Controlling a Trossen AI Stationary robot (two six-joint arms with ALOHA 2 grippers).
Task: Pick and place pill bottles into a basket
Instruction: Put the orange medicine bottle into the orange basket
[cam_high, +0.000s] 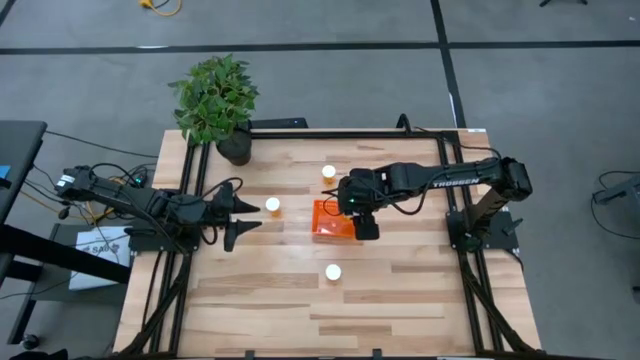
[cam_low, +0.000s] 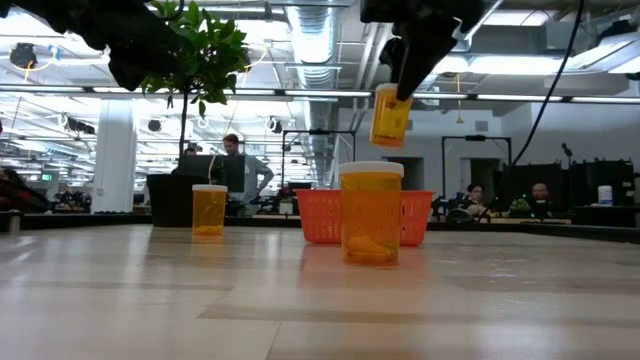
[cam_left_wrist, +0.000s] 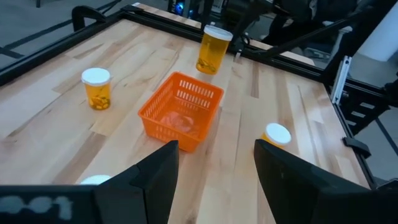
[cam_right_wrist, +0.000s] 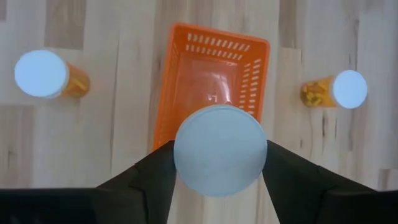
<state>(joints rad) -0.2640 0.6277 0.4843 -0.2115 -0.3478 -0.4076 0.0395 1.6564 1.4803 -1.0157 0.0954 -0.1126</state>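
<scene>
Currently three bottles stand on the table around the basket (cam_high: 333, 219): one (cam_high: 272, 205) toward the left gripper (cam_high: 243, 212), one (cam_high: 328, 172) near the plant (cam_high: 215, 98), one (cam_high: 333, 272) on the opposite side. Nothing blocks the basket opening. The right gripper (cam_right_wrist: 219, 163) clamps a fourth bottle (cam_right_wrist: 219, 149) by its cap, above the basket's edge. The left gripper's jaws are closed, empty, clear of all bottles.

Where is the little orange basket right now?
The small orange perforated plastic basket sits mid-table in the high view, under the right gripper, which holds an orange white-capped pill bottle above it.
</scene>
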